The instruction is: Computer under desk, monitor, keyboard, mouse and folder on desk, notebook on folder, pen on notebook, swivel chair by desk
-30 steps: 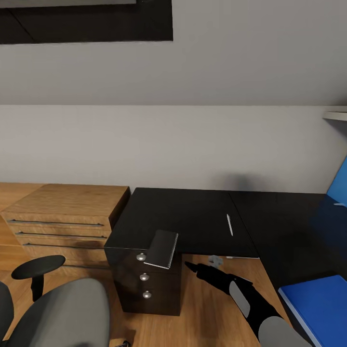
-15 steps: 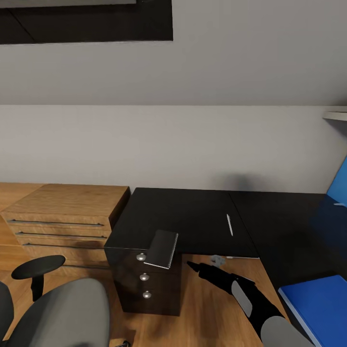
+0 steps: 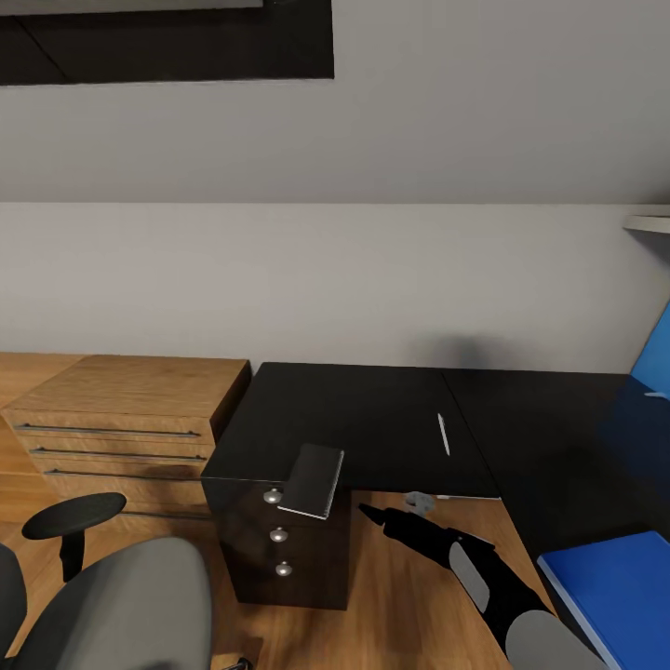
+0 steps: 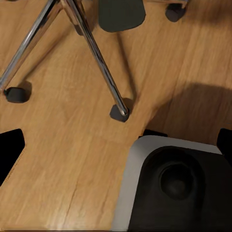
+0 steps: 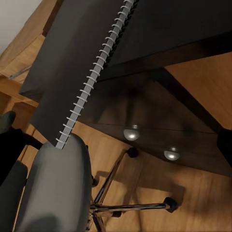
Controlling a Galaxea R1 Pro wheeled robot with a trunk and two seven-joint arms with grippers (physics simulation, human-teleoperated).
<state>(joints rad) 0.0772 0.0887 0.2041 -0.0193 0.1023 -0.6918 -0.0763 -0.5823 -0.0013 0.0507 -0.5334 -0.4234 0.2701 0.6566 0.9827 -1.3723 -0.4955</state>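
Right gripper (image 3: 365,511): the black fingertips read as a single narrow point in the head view, but they are wide open with nothing between them. It sits at about desk-top height or above, just in front of the desk (image 3: 372,409) front edge, beside the drawer block with round silver knobs (image 3: 278,534). Left gripper: only dark finger edges at the frame borders of the left wrist view, jaw state can't tell; it points down at the floor, with the swivel chair's chrome base (image 4: 99,55) and castors plus the robot's own grey-and-black base (image 4: 179,186) below it. Notebook (image 3: 312,480): dark cover, spiral binding, lying at the desk's front-left corner and overhanging the front edge above the drawers; the right wrist view looks down along its spiral edge (image 5: 94,72). Pen (image 3: 443,434): white, lying on the desk top toward the inner corner of the L. Folder (image 3: 619,591): bright blue, on the near end of the desk's right wing. Swivel chair (image 3: 130,605): grey seat and black armrest, near the drawer block, in front of the light-wood cabinet (image 3: 121,409).
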